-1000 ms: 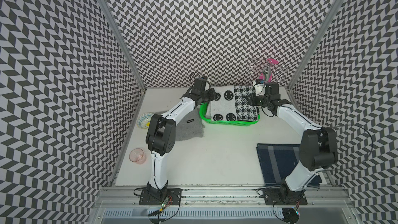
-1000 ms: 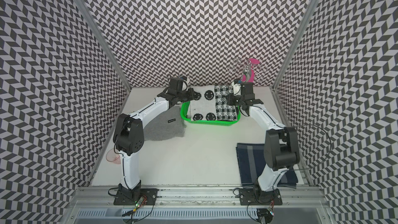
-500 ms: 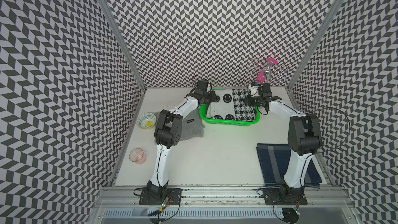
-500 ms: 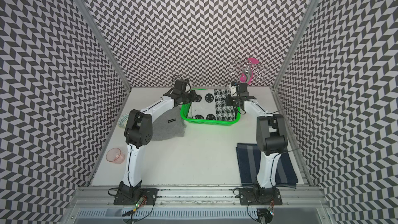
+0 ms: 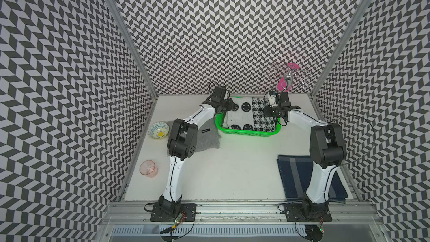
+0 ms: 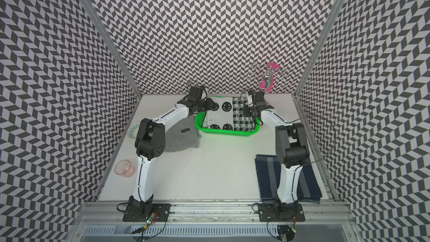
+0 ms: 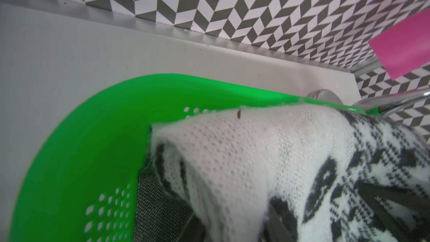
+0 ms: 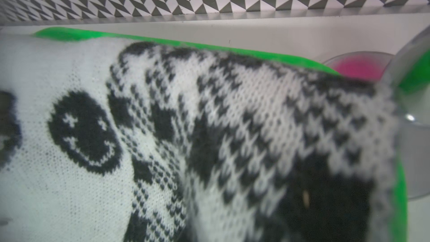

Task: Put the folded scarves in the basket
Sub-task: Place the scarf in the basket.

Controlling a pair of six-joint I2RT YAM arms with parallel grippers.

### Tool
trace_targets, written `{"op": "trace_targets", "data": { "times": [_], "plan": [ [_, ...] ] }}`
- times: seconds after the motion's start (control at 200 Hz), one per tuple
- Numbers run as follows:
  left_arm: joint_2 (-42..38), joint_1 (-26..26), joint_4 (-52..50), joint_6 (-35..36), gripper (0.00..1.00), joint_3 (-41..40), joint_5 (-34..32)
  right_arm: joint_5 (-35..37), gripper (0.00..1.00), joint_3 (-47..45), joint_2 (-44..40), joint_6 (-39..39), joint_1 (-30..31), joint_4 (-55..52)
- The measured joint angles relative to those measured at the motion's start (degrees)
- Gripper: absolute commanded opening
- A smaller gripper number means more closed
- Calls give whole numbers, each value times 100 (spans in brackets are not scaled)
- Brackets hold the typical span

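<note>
The green basket (image 5: 246, 133) stands at the back of the bench (image 5: 232, 171), near the rear wall. The folded scarf (image 5: 244, 115), white with black smiley faces on one half and a black-and-white check on the other, lies inside it and fills nearly the whole floor in both top views (image 6: 223, 115). Its far edge rides up to the far rim. In the left wrist view a scarf corner (image 7: 256, 159) lifts off the basket's rounded corner wall (image 7: 81, 136).

The left arm (image 5: 200, 115) reaches forward and inward, and the left jaws sit over the scarf's far left corner. The right arm (image 5: 300, 118) mirrors it, with the right jaws at the scarf's far right edge. Both wrists are low, at about rim height. The left jaws are partly open, not pinching the knit. I cannot tell whether the right jaws are parted or pinching it, because the fabric hides them.

A grey cloth (image 5: 207, 136) lies just beside the basket's left front corner, partly under the left arm. A patterned bowl (image 5: 158, 130) and a pink cup (image 5: 148, 168) sit by the left wall. A navy striped cloth (image 5: 295, 178) lies at the front right under the right arm. A wire stand with pink parts (image 5: 288, 80) rises behind the basket's right far corner. The widest open stretch of bench lies in front of the basket, between the two arms.
</note>
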Motion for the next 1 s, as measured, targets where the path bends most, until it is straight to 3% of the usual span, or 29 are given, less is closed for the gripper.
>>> {"op": "trace_targets", "data": {
  "times": [0.3, 0.406, 0.751, 0.996],
  "plan": [
    [-22, 0, -160, 118, 56, 0, -195, 415, 53, -153, -282, -153, 109, -13],
    [-144, 2, -192, 184, 68, -109, -293, 546, 54, -256, -492, -188, 111, -11],
    [-503, -7, -212, 72, 67, -221, -313, 833, 55, -588, -713, -212, 114, -55],
    [-1126, -109, -367, 48, 66, -1093, -354, 942, 55, -828, -1016, -203, 114, -151]
  ]
}}
